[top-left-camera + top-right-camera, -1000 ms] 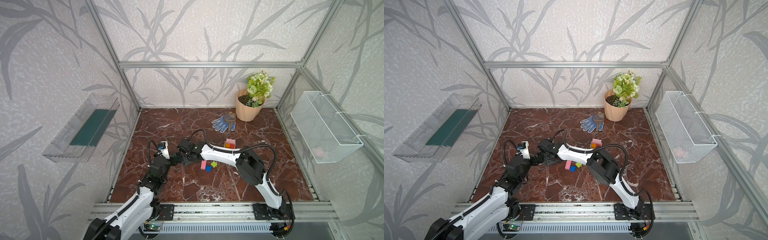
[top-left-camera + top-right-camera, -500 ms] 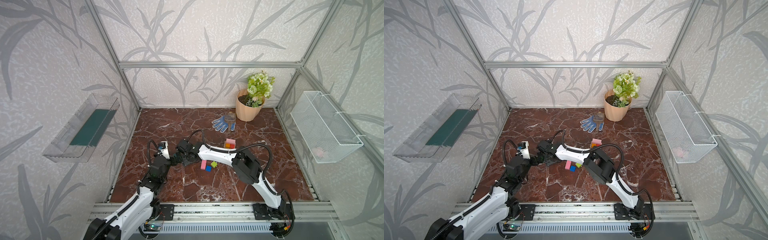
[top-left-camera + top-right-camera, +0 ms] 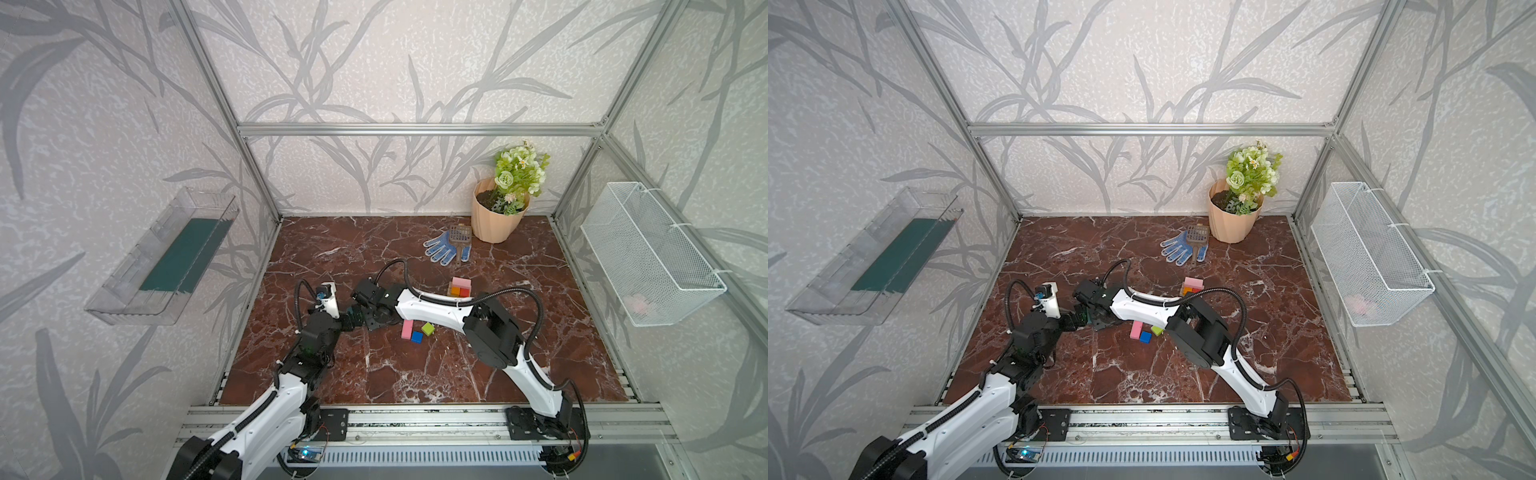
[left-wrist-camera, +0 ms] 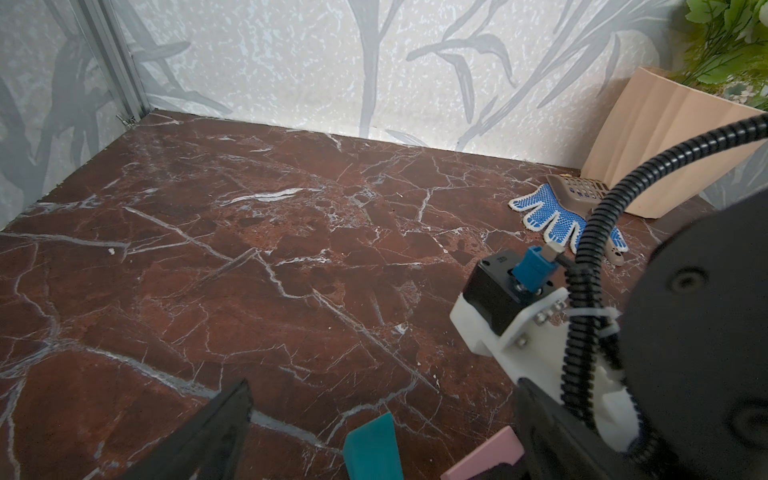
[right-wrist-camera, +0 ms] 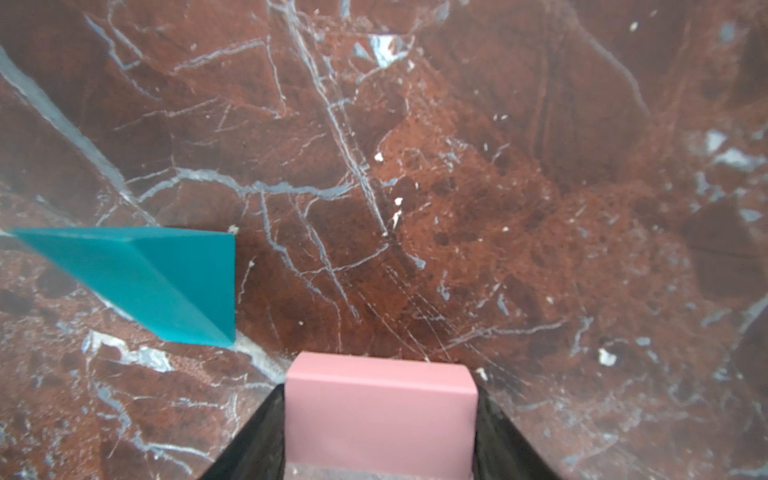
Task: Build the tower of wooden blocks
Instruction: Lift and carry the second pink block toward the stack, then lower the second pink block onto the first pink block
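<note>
Wood blocks (image 3: 416, 337) lie loose on the brown surface (image 3: 415, 374), and the little tower (image 3: 460, 286) of pink, orange and red ones stands a bit behind them. The right pincer (image 5: 380, 390) reaches across and is clamped on a pink block (image 5: 380, 415), just beside a teal block (image 5: 158, 282). The left pincer (image 3: 354, 323) is wide apart, close to both.

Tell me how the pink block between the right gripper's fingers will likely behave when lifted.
The pink block looks rigid, with flat faces the fingers flank squarely, so it should probably not roll. Its smooth paint might slip under a light grip. Small, so likely light.
</note>
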